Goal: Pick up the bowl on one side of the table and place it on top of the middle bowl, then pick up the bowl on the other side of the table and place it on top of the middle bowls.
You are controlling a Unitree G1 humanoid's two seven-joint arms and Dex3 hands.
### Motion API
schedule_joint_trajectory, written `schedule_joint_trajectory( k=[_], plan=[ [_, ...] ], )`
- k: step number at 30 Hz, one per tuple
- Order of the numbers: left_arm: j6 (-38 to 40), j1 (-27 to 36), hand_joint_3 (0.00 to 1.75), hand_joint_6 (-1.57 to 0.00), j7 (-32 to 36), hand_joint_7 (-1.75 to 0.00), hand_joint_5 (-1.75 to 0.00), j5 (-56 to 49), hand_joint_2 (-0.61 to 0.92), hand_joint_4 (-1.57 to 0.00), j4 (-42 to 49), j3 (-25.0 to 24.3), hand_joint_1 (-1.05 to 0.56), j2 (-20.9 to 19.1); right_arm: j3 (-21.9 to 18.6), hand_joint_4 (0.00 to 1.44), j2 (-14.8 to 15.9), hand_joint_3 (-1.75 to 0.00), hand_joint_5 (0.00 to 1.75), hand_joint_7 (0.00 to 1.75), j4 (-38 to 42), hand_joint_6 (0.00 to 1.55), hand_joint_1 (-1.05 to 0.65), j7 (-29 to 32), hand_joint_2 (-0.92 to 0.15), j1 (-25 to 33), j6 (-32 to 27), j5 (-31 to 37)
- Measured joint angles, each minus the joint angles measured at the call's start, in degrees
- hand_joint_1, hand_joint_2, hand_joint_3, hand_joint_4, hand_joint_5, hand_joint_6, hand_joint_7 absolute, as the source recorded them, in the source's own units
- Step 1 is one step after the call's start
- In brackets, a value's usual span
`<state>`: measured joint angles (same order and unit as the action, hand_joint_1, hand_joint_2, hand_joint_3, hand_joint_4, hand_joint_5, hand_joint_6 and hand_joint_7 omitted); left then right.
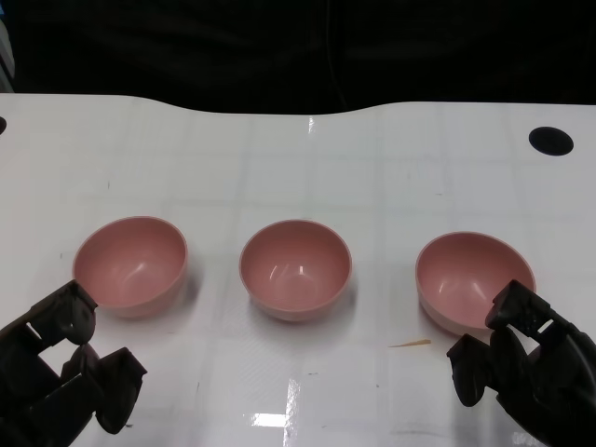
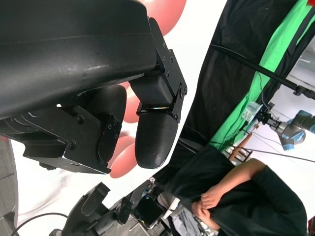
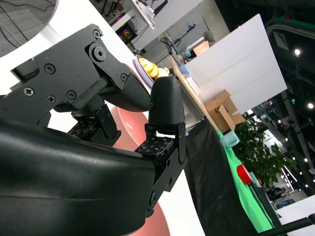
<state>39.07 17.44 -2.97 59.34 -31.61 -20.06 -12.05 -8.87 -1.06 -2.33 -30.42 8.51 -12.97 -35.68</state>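
Observation:
Three pink bowls stand in a row on the white table: a left bowl, a middle bowl and a right bowl, all upright and apart. My left hand hovers near the front edge, just in front of the left bowl, fingers apart and holding nothing. My right hand sits in front of the right bowl, its fingertips overlapping the bowl's near rim, empty. In the left wrist view the fingers hang before pink bowl surfaces. In the right wrist view the fingers stand over a pink bowl.
A black round hole lies in the table at the far right. A small yellowish sliver lies in front of the right bowl. A dark cloth backs the table's far edge. A person in black stands beside the table.

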Motion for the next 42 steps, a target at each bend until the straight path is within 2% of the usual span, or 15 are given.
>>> schedule_joint_trajectory(
  k=[34, 42],
  plan=[
    [0.1, -0.2, 1.59, -0.89, 0.0, -1.75, -1.75, 0.0, 0.92, -1.29, 0.4, 0.0, 0.13, 0.0, -0.1, 0.95, 0.0, -1.26, 1.75, 1.75, 0.3, 0.67, 0.0, 0.1, -0.6, 0.0, 0.5, 0.3],
    [-0.2, -0.1, 1.58, -0.87, -0.1, -1.75, -1.75, -1.2, 0.92, -1.27, 0.4, 0.2, 0.19, 0.0, -0.1, 0.95, 0.0, -1.26, 1.75, 1.75, 0.3, 0.67, 0.0, 0.1, -0.6, 0.0, 0.5, 0.3]
  ],
)
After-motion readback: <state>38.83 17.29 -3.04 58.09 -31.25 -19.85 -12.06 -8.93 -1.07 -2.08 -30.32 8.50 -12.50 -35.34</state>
